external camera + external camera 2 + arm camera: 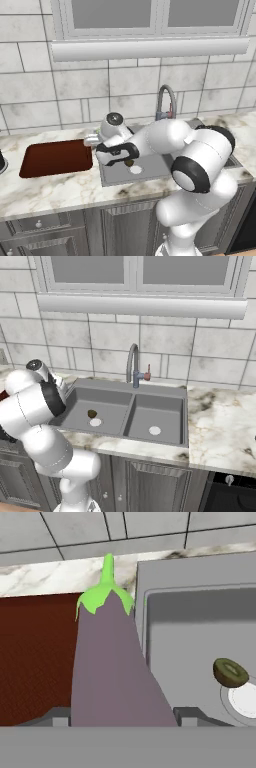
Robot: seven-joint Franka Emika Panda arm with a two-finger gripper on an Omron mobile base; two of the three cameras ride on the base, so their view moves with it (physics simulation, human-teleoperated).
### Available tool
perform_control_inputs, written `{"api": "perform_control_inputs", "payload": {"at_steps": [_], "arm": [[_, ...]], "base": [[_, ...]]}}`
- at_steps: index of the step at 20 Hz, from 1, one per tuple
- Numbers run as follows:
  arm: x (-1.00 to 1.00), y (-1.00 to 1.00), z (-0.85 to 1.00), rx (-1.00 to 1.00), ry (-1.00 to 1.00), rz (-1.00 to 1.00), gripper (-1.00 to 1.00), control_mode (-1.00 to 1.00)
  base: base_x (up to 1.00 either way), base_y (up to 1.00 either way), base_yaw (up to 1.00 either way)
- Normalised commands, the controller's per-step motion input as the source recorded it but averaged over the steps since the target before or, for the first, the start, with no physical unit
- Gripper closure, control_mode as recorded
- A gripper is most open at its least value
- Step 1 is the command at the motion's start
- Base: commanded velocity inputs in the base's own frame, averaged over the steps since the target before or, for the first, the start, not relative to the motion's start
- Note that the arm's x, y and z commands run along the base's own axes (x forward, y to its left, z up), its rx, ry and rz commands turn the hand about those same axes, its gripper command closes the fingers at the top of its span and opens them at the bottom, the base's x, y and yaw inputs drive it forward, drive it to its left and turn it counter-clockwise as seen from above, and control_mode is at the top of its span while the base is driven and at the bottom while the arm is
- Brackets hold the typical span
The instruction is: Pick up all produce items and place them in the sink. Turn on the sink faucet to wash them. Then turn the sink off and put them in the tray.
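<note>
My gripper (122, 717) is shut on the eggplant (110, 662), a pale purple fruit with a bright green stem cap pointing away from the hand. It hangs over the line where the reddish-brown tray (35, 657) meets the left rim of the grey sink (200, 622). The hand (112, 150) hovers over the sink's left basin, beside the tray (55, 157). The dark olive-brown roundish item (230, 672) lies on the left basin floor by the pale drain, also seen from the base (129, 163) (92, 414). The gooseneck faucet (132, 363) rises behind the sink.
The marble counter (220, 421) stretches to the right of the sink. A tiled wall and a window sill (150, 50) stand close behind. My own arm (200, 160) reaches over the left basin. Cabinet fronts run below the counter edge.
</note>
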Motion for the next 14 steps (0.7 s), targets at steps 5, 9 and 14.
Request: {"api": "perform_control_inputs", "payload": {"at_steps": [5,9,14], "arm": [[-0.03,0.78,0.00,-0.06,0.00,0.13,1.00,-1.00],[-0.03,0.75,0.00,-0.07,0.00,0.12,1.00,-1.00],[-0.05,0.70,0.00,-0.08,0.00,0.13,1.00,-1.00]], "base": [[0.00,0.00,0.00],[0.00,0.00,0.00],[0.00,0.00,0.00]]}}
